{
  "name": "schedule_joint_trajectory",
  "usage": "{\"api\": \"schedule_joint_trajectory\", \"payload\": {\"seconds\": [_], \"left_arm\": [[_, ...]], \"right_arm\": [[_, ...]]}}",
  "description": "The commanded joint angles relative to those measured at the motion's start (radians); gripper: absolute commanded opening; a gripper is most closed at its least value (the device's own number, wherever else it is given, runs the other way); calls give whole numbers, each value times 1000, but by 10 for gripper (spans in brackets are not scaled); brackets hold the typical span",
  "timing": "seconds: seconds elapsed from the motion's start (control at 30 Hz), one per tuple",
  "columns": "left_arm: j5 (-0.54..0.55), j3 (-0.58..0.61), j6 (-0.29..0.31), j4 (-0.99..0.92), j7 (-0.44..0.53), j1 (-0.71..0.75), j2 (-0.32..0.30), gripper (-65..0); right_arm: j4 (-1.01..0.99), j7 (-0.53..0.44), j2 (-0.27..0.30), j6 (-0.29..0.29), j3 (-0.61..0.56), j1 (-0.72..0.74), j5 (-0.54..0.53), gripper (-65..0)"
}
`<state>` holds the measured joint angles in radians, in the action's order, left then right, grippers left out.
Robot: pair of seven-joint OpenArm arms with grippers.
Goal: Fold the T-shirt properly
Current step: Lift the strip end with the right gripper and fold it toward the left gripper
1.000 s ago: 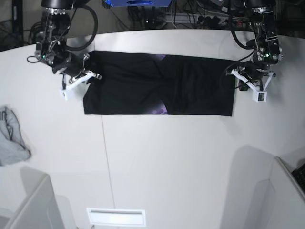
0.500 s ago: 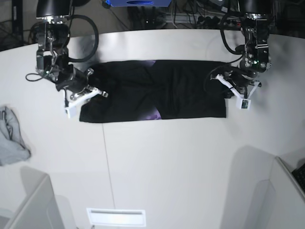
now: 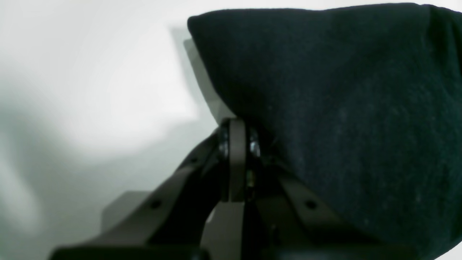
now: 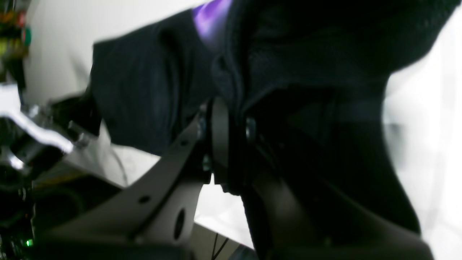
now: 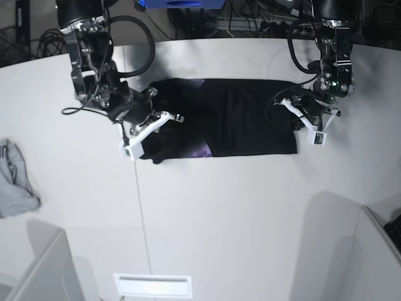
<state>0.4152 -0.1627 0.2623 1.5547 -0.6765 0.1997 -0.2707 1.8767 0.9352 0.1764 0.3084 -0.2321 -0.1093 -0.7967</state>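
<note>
The black T-shirt (image 5: 238,119) lies as a long folded band across the far half of the white table (image 5: 219,219), with a purple patch of print showing near its middle. My right gripper (image 5: 169,119) is shut on the band's left end, which is lifted and bunched inward. In the right wrist view the black cloth (image 4: 144,90) with a purple streak hangs over the closed right gripper (image 4: 231,144). My left gripper (image 5: 289,108) is shut on the band's right end. The left wrist view shows black fabric (image 3: 343,108) running into the pinched left gripper (image 3: 236,159).
A small light-grey cloth (image 5: 15,179) lies at the table's left edge. Pale box walls rise at the front left (image 5: 37,263) and front right (image 5: 369,251). A white slot (image 5: 152,285) sits at the front edge. Cables crowd the back.
My right gripper has swung rightward and toward the front, dragging the shirt's left end inward, so the band is shorter. My left gripper shifted slightly left with the right end.
</note>
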Motion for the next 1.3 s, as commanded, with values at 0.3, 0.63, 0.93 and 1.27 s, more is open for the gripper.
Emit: {"api": "schedule_joint_trajectory", "payload": {"seconds": [0.3,0.63,0.93,1.27], "left_arm": [[-5,-8,-4,7,-13,8,-31,-650],[-5,-99,-4,16,-13,47,-34,-650],[-6,-139,-4,7,-13,45,-46,-650],[-6,16,-4,-18,-13,22,-43,-650]], "right_arm": [[103,-44,-53,111,-141,41,-17,-650],[99,-46,-110,205,-278,121,-17,-650],[100,-48,-154,199,-290,158,-17,-650],[82,-95,-173,205,-421,247,-17,-650]]}}
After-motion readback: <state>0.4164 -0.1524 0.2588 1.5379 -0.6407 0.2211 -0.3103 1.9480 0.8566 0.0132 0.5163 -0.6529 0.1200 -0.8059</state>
